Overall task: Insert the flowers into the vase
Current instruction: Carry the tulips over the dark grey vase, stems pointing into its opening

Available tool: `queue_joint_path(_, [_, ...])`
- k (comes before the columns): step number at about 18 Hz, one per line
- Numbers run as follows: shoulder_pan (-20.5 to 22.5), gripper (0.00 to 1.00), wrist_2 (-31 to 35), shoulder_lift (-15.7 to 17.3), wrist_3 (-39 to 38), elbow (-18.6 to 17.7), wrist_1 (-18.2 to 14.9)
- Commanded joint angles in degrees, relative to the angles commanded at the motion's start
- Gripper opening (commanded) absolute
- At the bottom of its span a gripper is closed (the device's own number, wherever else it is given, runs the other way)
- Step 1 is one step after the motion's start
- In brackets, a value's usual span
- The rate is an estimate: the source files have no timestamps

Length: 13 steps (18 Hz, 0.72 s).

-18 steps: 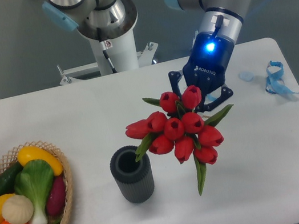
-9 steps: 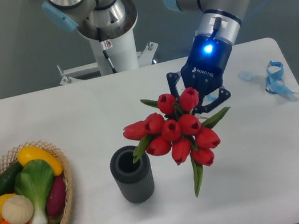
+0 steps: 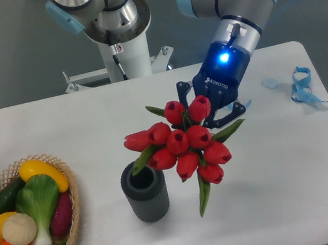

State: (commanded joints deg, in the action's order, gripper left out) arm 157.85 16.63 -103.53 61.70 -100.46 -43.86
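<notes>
White counter (image 3: 87, 120), grey backdrop. Tool (image 3: 210, 103) right of centre, clamped on flowers (image 3: 181, 145). Bunch held mid-frame, above and just right of vase (image 3: 144, 191), one leaf overlapping its mouth.

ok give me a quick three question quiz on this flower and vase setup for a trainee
1. True or false: the flowers are already inside the vase.
2. What holds the flowers? A) the hand B) the basket C) nothing
3. Fill in: the basket of toy vegetables sits to the ____ of the vase in the picture.

Key: 1 false, they hang in the air beside its mouth. 2 A. 3 left.
</notes>
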Motion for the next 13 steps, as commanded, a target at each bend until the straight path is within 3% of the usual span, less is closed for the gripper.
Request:
queue_joint_path(2, [-0.18,0.10,-5.45,-0.88,0.09,0.70,0.00])
queue_joint_path(8, [-2.54,0.10,-11.44,-0.97,5.44,0.01,0.00])
queue_joint_path(13, [-5.71,0.10,-11.62,-1.41,9.14,-0.17,0.00])
